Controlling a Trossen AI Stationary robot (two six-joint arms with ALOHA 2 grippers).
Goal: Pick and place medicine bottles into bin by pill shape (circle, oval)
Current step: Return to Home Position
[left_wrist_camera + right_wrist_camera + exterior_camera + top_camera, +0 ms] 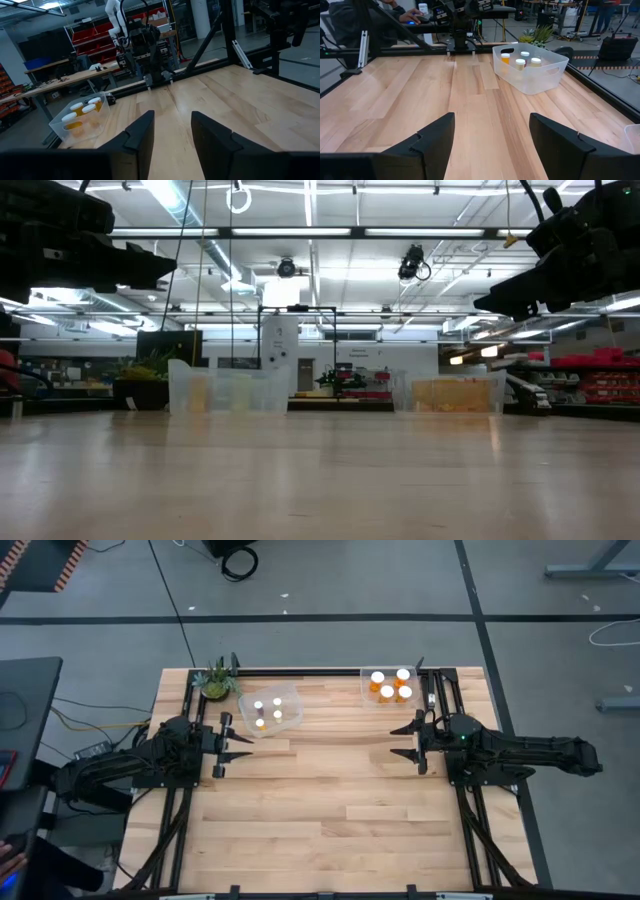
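medicine bottles (391, 686) upright in both bins (297, 693)

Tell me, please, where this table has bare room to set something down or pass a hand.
The front half of the light wooden table is bare, as is the strip between both arms' open jaws. Crowded along the far edge: small green plant, left transparent plastic bin and right transparent plastic bin, both holding white-capped medicine bottles.

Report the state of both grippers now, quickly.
Left gripper: open, holding nothing.
Right gripper: open, holding nothing.
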